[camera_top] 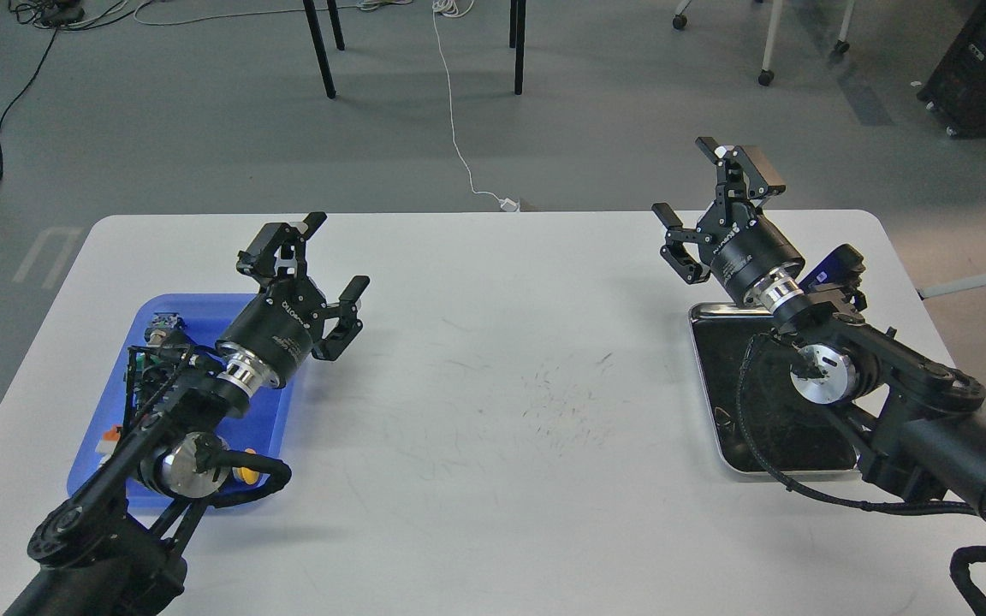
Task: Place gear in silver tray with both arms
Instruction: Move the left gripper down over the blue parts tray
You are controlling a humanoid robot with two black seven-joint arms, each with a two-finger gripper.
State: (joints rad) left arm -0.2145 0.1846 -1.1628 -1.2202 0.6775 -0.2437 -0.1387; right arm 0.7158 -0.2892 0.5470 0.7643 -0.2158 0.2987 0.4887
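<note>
The silver tray (pixel 720 445) lies on the right side of the white table (pixel 493 411); my right arm covers much of its black inside. My right gripper (pixel 707 192) is open and empty, raised above the tray's far edge. My left gripper (pixel 326 261) is open and empty, raised above the right edge of a blue plastic tray (pixel 275 423) on the left. That tray holds several small parts, among them a yellow piece (pixel 245 475) and an orange-and-white one (pixel 108 438). I cannot tell which one is the gear; my left arm hides much of the tray.
The table's middle shows only dark scuff marks (pixel 557 398). Beyond the far edge are black table legs (pixel 322 51), a white cable with a plug (pixel 506 204) on the floor, and chair castors (pixel 765 77).
</note>
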